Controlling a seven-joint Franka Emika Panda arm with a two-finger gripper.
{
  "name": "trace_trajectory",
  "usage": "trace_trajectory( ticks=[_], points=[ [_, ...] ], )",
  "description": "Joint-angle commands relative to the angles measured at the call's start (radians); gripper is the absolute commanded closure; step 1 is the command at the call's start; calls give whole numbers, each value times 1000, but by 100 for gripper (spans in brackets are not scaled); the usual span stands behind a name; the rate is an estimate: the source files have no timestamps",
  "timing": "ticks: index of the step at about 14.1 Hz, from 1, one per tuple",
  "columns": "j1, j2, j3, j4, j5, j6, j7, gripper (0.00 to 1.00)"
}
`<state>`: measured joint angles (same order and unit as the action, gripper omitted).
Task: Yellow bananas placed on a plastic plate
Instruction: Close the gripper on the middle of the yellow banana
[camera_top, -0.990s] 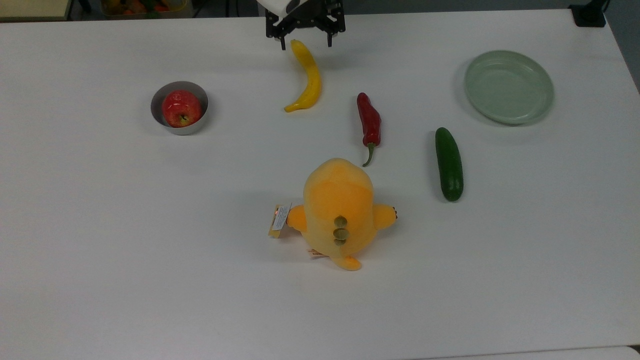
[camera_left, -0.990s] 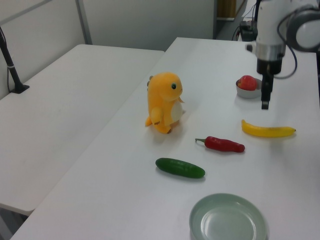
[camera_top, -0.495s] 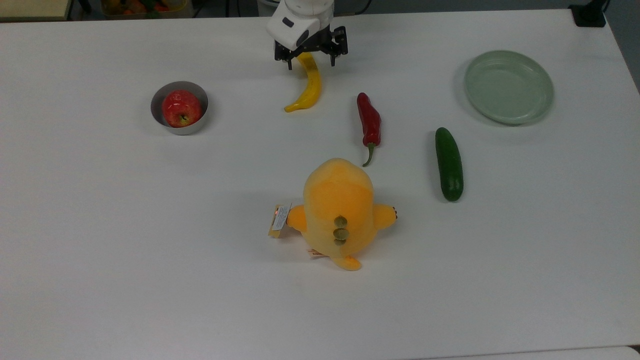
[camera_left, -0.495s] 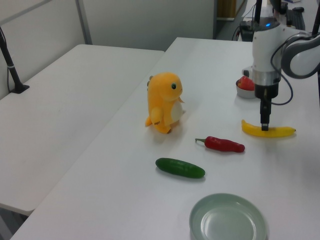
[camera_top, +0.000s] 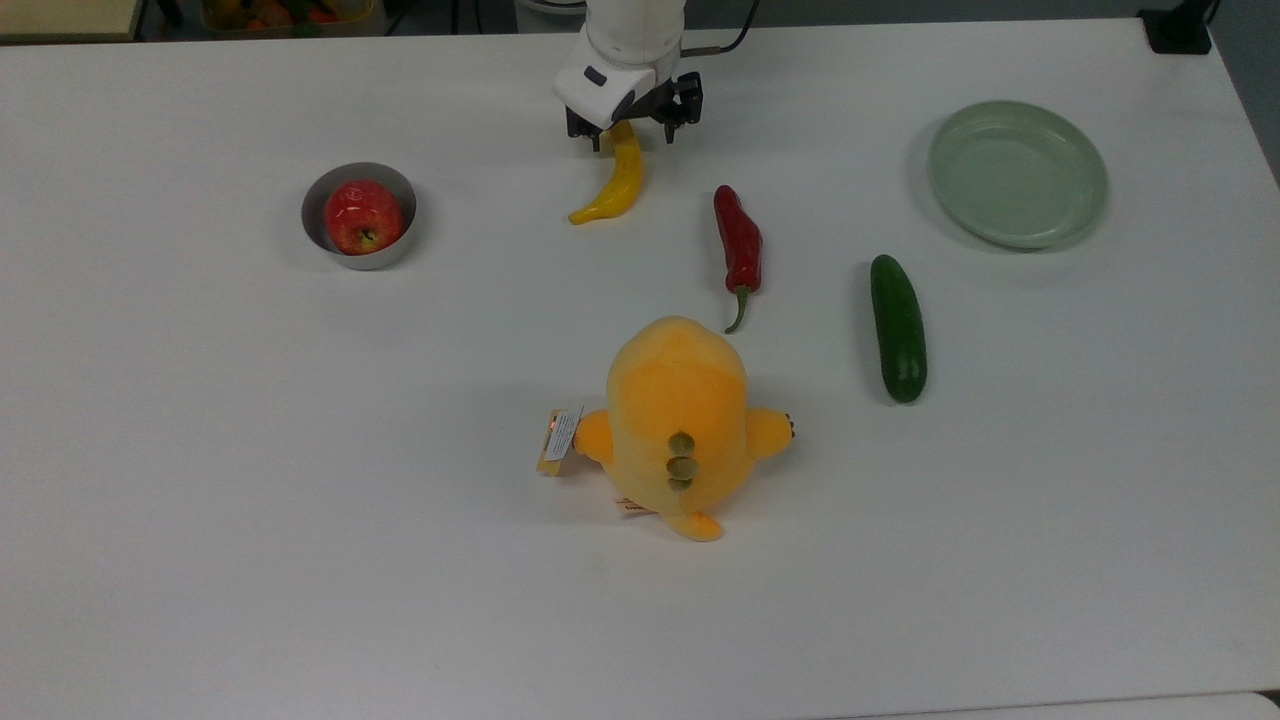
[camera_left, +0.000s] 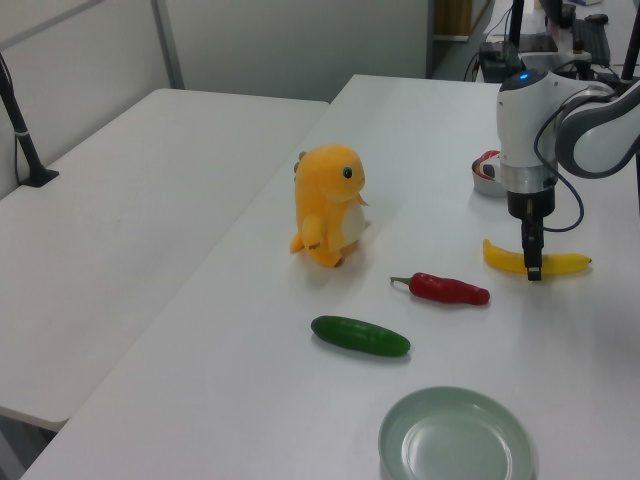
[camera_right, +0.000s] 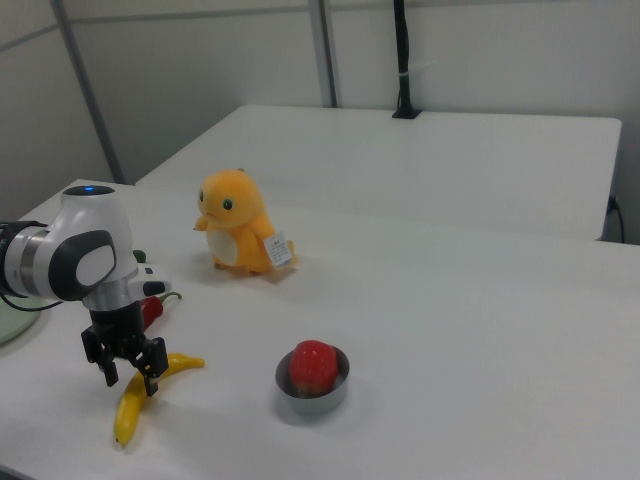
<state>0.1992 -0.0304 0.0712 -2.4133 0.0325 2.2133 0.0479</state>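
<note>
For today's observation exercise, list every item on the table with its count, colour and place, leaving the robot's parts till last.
banana: 1, yellow, far edge in the top view, under the end effector
plate: 1, pale green, the top view's right, bare
bowl: 1, grey, the top view's left
apple: 1, red, in the bowl
chili: 1, red, between banana and cucumber
cucumber: 1, dark green, near the plate
plush toy: 1, orange-yellow, centre
table: 1, white
end effector: 1, black, open, straddling the banana

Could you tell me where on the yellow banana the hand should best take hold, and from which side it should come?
Probably at the middle of the banana, coming straight down from above. It lies flat on the table and is slender, so the fingers can close across its narrow width. The open hand already straddles it, a finger on either side.
</note>
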Motion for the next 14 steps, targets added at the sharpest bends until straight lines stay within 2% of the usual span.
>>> trace_trajectory(
  ticks=[1,2,4,9,14],
  points=[
    [3,9,4,3,-14,19,-6,69],
    [3,6,4,5,-14,19,-6,84],
    [3,3,4,8,-16,17,-8,91],
    [-7,-32,4,36,-14,2,-9,92],
    [-12,-91,4,130,-6,-60,0,92]
  ],
)
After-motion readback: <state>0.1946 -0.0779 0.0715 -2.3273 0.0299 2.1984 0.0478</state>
